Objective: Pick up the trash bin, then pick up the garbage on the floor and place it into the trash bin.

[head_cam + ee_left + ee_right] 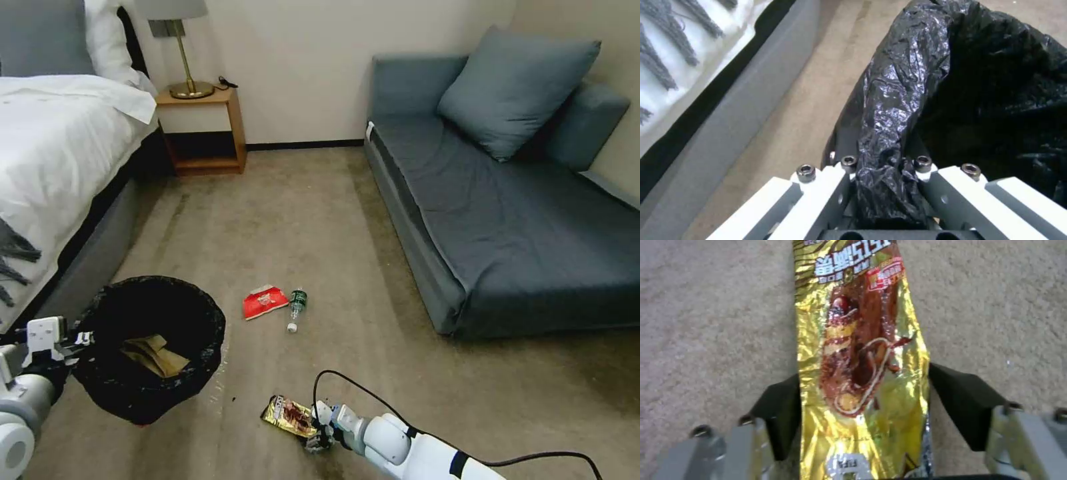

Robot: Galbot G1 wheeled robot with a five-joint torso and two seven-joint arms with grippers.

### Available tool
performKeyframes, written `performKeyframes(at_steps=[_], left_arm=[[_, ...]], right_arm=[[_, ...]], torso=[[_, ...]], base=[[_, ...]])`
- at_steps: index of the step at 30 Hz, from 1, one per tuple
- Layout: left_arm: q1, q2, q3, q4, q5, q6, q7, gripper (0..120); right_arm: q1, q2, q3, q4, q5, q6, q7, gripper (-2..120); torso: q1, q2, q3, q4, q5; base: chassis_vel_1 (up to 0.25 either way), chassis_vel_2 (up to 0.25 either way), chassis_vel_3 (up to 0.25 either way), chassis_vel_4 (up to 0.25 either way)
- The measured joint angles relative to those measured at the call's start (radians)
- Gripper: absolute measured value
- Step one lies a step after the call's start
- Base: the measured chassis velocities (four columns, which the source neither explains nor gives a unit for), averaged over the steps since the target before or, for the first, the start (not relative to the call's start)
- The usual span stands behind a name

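a crinkled gold-brown snack wrapper [862,366] was seen flat on the carpet [320,213], lower centre, between the spread fingers of the right gripper [862,406]. the trash bin [150,347] was clamped at its rim by the left gripper [882,173], lower left.

hotel-style bedroom: bed [53,153], nightstand [200,130], lamp [177,47], sofa [507,193], carpet.

I see a crinkly black bin liner [150,313], a gold-brown wrapper [862,350], a red packet [264,301], a green-labelled bottle [296,305], and beige carpet [300,220].
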Motion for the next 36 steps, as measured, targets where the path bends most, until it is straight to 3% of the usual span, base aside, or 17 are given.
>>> performKeyframes(at_steps=[6, 12, 16, 19, 23, 27, 36], left_arm=[[0.001, -0.006, 0.001, -0.008, 0.000, 0.000, 0.000, 7], [0.006, -0.015, 0.000, -0.017, 0.001, 0.000, -0.002, 7], [0.009, -0.020, -0.001, -0.020, 0.001, 0.000, -0.002, 7], [0.012, -0.028, 0.000, -0.021, 0.002, -0.001, -0.002, 7], [0.007, -0.031, 0.001, -0.021, 0.003, -0.002, -0.002, 7], [0.004, -0.030, 0.004, -0.023, 0.003, -0.002, -0.003, 7], [0.007, -0.037, 0.030, -0.024, 0.020, -0.006, -0.003, 7]], right_arm=[[-0.005, -0.003, -0.001, 0.012, -0.006, 0.001, 0.002, 54], [-0.016, -0.013, 0.004, 0.030, -0.036, 0.001, 0.013, 25], [-0.023, -0.015, 0.014, 0.034, -0.040, 0.001, 0.016, 15], [-0.044, -0.024, 0.049, 0.057, -0.040, 0.008, 0.023, 1], [-0.064, -0.026, 0.109, 0.074, -0.033, 0.021, 0.029, 0], [-0.097, -0.025, 0.245, 0.125, 0.054, 0.026, 0.055, 0], [-0.111, -0.040, 0.353, 0.423, 0.281, 0.006, 0.179, 0]], torso=[[0.000, 0.000, 0.000, 0.0000, 0.0001], [0.000, 0.000, 0.000, -0.0001, 0.0000], [0.000, 0.000, 0.000, -0.0002, -0.0001], [0.000, 0.000, 0.000, -0.0001, -0.0003], [0.000, 0.000, 0.000, -0.0001, -0.0002], [0.000, 0.000, 0.000, -0.0004, -0.0003], [0.000, 0.000, 0.000, -0.0003, -0.0002]], base=[[0.000, 0.000, 0.000, 0.000], [0.000, 0.000, 0.000, 0.000], [0.000, 0.000, 0.000, 0.000], [0.000, 0.000, 0.000, 0.000], [0.000, 0.000, 0.000, 0.000], [0.000, 0.000, 0.000, 0.000], [0.000, 0.000, 0.000, 0.000]])
